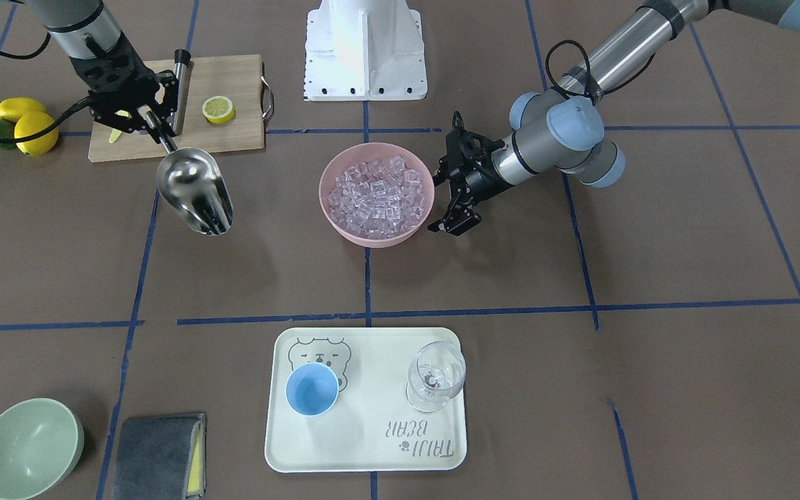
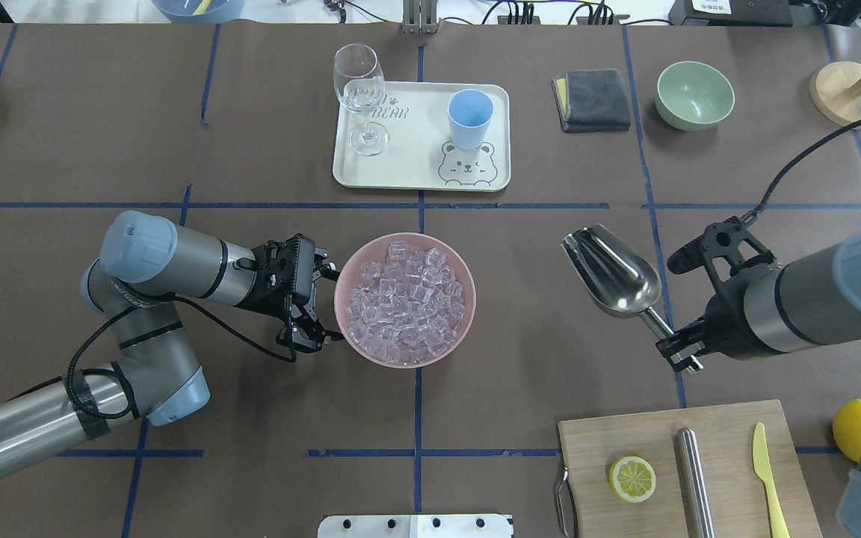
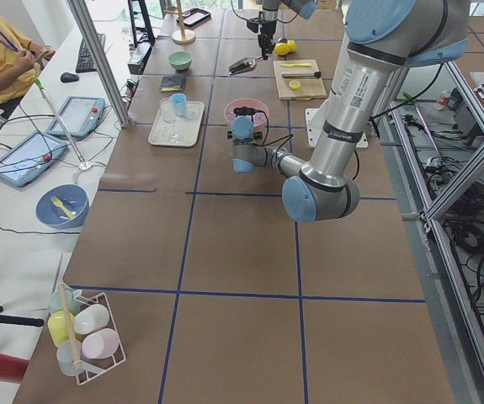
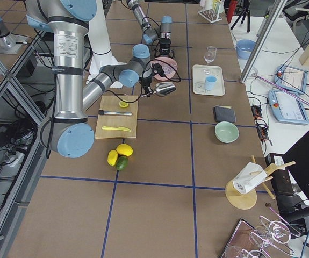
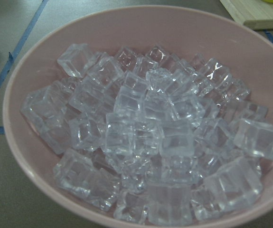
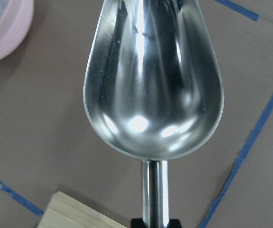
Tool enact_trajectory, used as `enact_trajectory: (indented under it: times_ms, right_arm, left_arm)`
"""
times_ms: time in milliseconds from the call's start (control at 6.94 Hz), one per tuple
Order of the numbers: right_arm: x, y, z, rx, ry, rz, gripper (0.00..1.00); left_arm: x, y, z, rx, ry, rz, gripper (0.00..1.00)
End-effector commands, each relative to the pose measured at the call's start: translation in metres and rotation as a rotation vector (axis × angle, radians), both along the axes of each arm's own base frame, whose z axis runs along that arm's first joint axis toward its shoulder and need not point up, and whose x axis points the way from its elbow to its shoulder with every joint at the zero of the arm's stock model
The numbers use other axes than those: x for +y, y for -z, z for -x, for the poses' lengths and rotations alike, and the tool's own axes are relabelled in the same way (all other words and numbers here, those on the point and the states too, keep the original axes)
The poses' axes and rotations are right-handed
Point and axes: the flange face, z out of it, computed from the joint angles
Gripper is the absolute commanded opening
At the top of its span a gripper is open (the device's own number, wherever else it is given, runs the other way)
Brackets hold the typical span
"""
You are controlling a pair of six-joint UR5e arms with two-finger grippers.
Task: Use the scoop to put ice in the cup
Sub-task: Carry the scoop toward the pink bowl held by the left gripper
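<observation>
Here, in the front view, the right gripper (image 1: 153,129) at upper left clenched the scoop (image 1: 194,191) by its handle, off the table. Overhead, the left gripper (image 2: 328,306) stood spread wide just beside the pink bowl (image 2: 469,310) of ice (image 2: 404,302) at centre. The cup (image 2: 469,119) sat upright on the tray (image 2: 408,168) at top.
</observation>
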Motion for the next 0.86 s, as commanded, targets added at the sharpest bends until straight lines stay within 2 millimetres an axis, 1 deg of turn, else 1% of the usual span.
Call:
enact_trajectory:
  times_ms: [0,144,288,432,576,721]
  right_arm:
    - [0.0,0.065,0.032,0.055,0.117,-0.054,0.0]
    - [0.003,0.099,0.046,0.1,0.157,-0.06,0.0]
    - [0.006,0.126,0.053,0.144,0.214,-0.083,0.0]
    - [0.009,0.144,0.059,0.175,0.266,-0.1,0.0]
    - [0.01,0.152,0.065,0.2,0.293,-0.101,0.0]
    - [0.005,0.163,0.075,0.242,0.333,-0.108,0.0]
  left_arm:
    - [0.003,0.001,-0.001,0.004,-0.008,0.0,1.0]
    - [0.004,0.001,0.0,0.012,-0.008,-0.005,1.0]
    - [0.004,0.0,0.0,0.011,-0.008,-0.004,1.0]
    - [0.004,-0.001,0.0,0.01,-0.008,-0.004,1.0]
    - [0.004,-0.003,0.0,0.007,-0.008,-0.002,1.0]
    - [0.004,-0.003,0.0,0.007,-0.008,-0.002,1.0]
